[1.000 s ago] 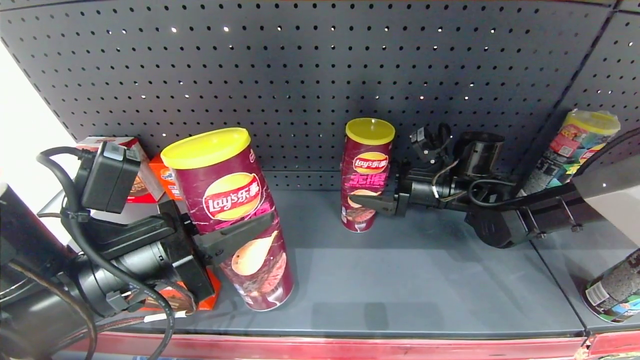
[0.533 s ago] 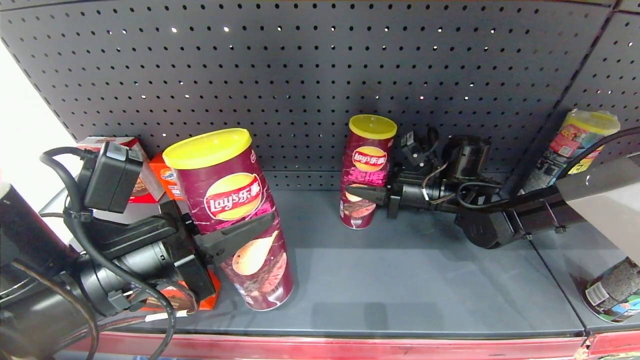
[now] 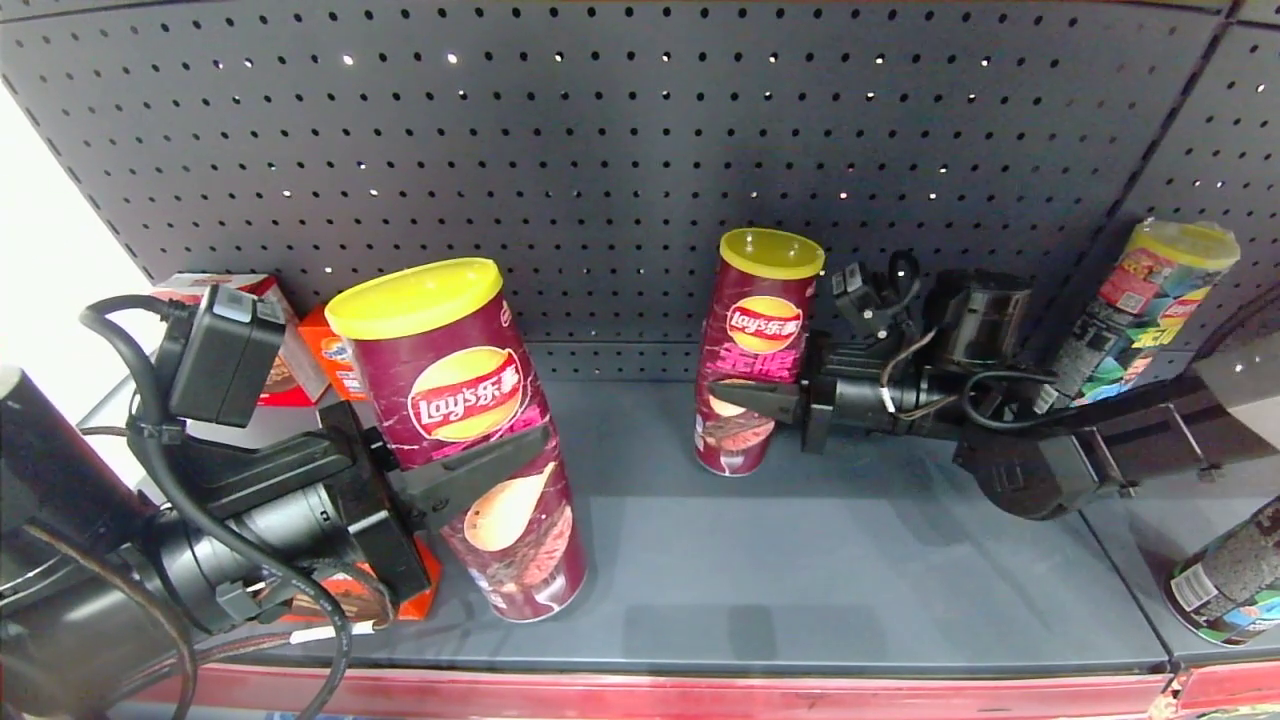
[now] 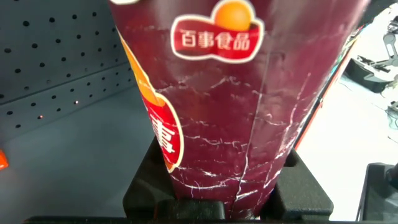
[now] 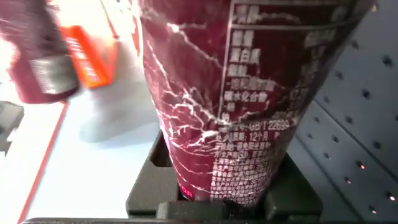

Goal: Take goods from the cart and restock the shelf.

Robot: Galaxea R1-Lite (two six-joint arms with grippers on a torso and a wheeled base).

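Two maroon chip cans with yellow lids are over the grey shelf [image 3: 800, 570]. The larger-looking can [image 3: 455, 400] leans near the shelf's front left, and my left gripper [image 3: 490, 468] is shut on its middle. In the left wrist view this can [image 4: 230, 106] rises straight out of the jaws. The second can [image 3: 760, 330] is near the pegboard at the back centre, tilted slightly, with my right gripper [image 3: 745, 398] shut on its lower half. The right wrist view has that can [image 5: 242, 93] between the jaws. Whether its base touches the shelf I cannot tell.
Red and orange boxes [image 3: 300, 345] stand at the back left, and another orange box [image 3: 425, 590] lies under my left arm. Colourful cans stand at the right, one at the back [image 3: 1150, 290] and one at the front [image 3: 1230, 585]. A red strip [image 3: 700, 695] marks the shelf's front edge.
My right gripper shifted its can a little left and back, then to the right and slightly forward; the can now tilts a bit more. The left arm and its can have not moved.
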